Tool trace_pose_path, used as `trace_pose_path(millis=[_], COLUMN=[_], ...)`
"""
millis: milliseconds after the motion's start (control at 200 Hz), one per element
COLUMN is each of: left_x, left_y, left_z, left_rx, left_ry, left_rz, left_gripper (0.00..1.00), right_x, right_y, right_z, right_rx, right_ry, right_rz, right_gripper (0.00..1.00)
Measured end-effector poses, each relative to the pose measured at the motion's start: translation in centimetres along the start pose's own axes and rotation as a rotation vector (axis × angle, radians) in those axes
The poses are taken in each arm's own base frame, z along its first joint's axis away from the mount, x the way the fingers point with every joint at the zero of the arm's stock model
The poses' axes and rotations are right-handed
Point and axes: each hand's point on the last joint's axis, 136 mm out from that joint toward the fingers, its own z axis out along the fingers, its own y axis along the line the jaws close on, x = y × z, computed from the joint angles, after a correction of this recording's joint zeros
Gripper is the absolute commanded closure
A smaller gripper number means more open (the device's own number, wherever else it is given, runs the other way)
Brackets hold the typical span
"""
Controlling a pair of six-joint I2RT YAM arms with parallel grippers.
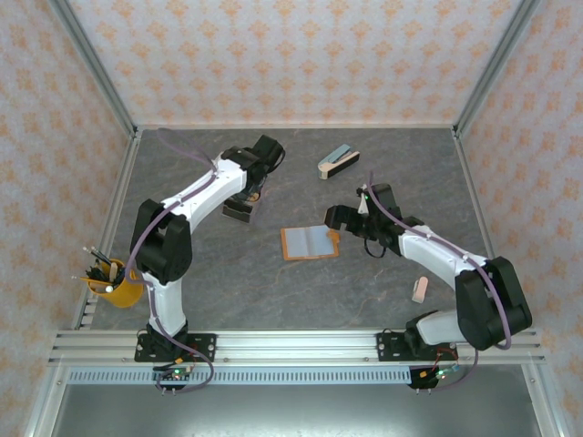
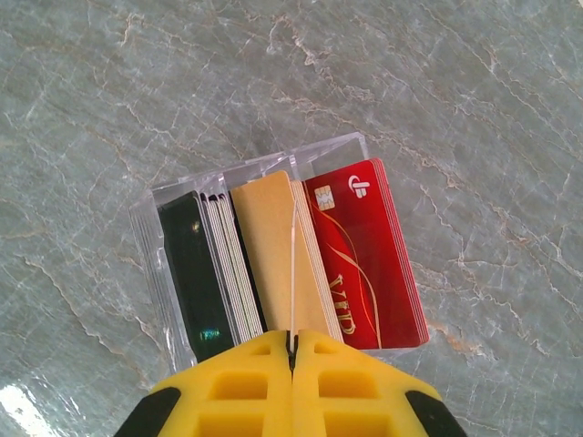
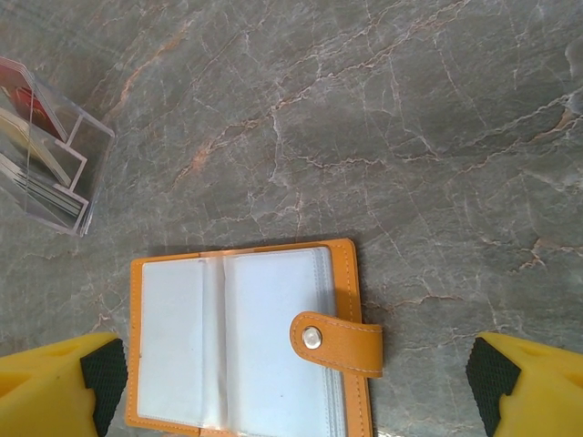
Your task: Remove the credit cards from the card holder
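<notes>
From above, the card holder [image 1: 310,243] lies open and flat in the middle of the tabletop, inside face up. Your right claw [image 1: 335,218] sits just beside its far right corner, and your left claw [image 1: 244,198] is down at a clear box [image 1: 240,209] well to the left. At this size you can't read any pocket

On the left wrist, the left claw [image 2: 291,350] is shut, its yellow fingers [image 2: 246,387] pressed together right above the clear box [image 2: 173,196]. Black, tan and red cards [image 2: 364,255] stand on edge in the compartments. A thin clear edge runs up from between the fingers; you can't tell whether it is a divider or something pinched

On the right wrist, the right claw [image 3: 293,378] is spread wide and holds nothing, straddling the card holder [image 3: 346,282]. Its sleeves [image 3: 264,337] look pale and bare, and the snap strap [image 3: 337,341] is folded over them. I'd judge the unloading done or nearly so, but the holder's near edge is cut off, and any card behind a sleeve would be hidden. The clear box [image 3: 55,146] is cropped at the frame's left
</notes>
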Motion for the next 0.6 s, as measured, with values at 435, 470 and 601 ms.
trace_pose_path(millis=[435, 470, 601], left_x=[0.2, 0.2, 0.1], left_y=[0.3, 0.2, 0.3], left_z=[2.4, 2.6, 2.7], left_rx=[-0.009, -0.009, -0.011], left_ry=[0.002, 0.002, 0.005], left_rz=[-0.129, -0.134, -0.147], left_gripper=[1.00, 1.00, 1.00], right_x=[0.2, 0.2, 0.3], right_y=[-0.3, -0.3, -0.4], right_z=[0.4, 0.4, 0.6], right_rx=[0.011, 0.012, 0.017], right_ry=[0.007, 0.007, 0.010], right_rz=[0.001, 0.001, -0.001], right_gripper=[0.04, 0.04, 0.05])
